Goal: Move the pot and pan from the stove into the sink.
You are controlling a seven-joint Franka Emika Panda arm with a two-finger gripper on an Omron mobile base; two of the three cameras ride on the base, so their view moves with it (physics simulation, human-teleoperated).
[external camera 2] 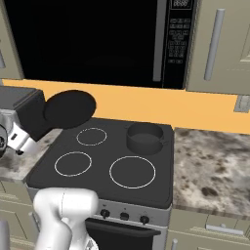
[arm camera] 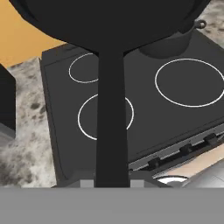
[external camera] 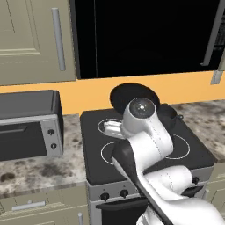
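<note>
My hand (arm camera: 112, 181) is clamped on the long handle of the pan (external camera 2: 69, 109); the fingertips are hidden under the handle at the bottom of the hand view. The pan is lifted clear of the stove (external camera 2: 105, 166), tilted up on edge, its round disc seen against the orange back wall above the stove's rear left corner. The pot (external camera 2: 144, 138) sits on the rear right burner, upright, well apart from the pan. The two front burners and the rear left ring are bare. On the table left of the stove stands a grey toaster oven (external camera: 28, 125), just beside the stove's left edge and close behind the raised pan. Speckled table (external camera 2: 210, 171) runs on right of the stove. A dark microwave (external camera 2: 97, 41) hangs above.
</note>
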